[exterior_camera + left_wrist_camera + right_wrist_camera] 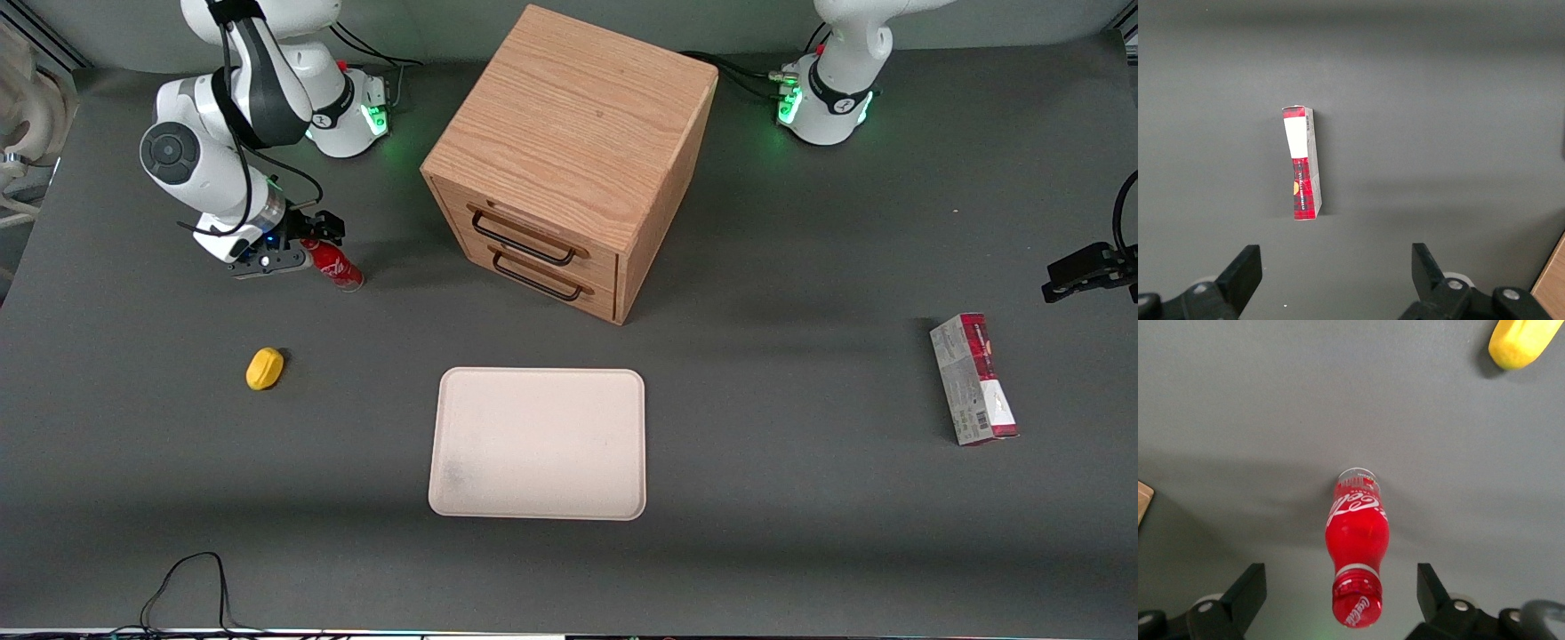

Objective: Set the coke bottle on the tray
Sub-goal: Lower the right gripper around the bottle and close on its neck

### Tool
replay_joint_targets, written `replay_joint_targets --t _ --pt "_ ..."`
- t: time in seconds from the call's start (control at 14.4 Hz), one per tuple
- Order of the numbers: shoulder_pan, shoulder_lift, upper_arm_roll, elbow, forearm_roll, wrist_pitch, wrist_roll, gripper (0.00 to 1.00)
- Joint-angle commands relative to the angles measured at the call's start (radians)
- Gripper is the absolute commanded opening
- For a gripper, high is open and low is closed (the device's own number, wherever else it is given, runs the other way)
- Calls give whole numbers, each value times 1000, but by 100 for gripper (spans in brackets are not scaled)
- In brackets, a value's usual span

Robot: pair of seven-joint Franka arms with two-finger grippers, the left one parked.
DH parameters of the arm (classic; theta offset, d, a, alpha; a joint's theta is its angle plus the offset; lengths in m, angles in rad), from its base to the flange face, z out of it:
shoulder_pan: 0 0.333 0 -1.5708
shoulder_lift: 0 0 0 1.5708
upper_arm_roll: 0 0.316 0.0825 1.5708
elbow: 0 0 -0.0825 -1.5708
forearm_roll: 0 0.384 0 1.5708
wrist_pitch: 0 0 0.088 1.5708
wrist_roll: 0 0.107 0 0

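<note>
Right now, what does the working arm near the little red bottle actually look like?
It is glossy white with rounded segments, dark grey joint caps and black cables along it. A green light glows at its base. Its gripper by the coke bottle is black, with two wedge-shaped black fingers on silver screws.

You see a red-and-grey carton (1302, 163) lying on the dark grey table (1438, 120), long and narrow, with a white panel at one end and a red plaid pattern at the other. It casts a soft shadow beside it. A sliver of the wooden cabinet (1550, 283) shows at the frame's edge, well apart from the carton.
</note>
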Motion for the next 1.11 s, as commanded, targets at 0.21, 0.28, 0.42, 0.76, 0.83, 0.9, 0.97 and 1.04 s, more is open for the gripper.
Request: replay_joint_targets --t 0.21,0.28,0.42,0.76,0.83,0.9,0.97,1.04 --pt "2 -30 -5 -38 -21 4 -14 96" --pt "2 -28 -5 -40 -24 4 -14 89" --pt "2 -27 -8 -38 -26 4 -14 51" --pt "0 -19 -11 -29 -26 4 -8 0" --pt "0 -18 -11 -28 -26 3 -8 0" --pt "0 -18 -13 -23 -26 2 -6 0" --pt "0 -18 -14 -3 -25 -1 0 0" --pt "2 -16 -16 21 -23 -16 19 0"
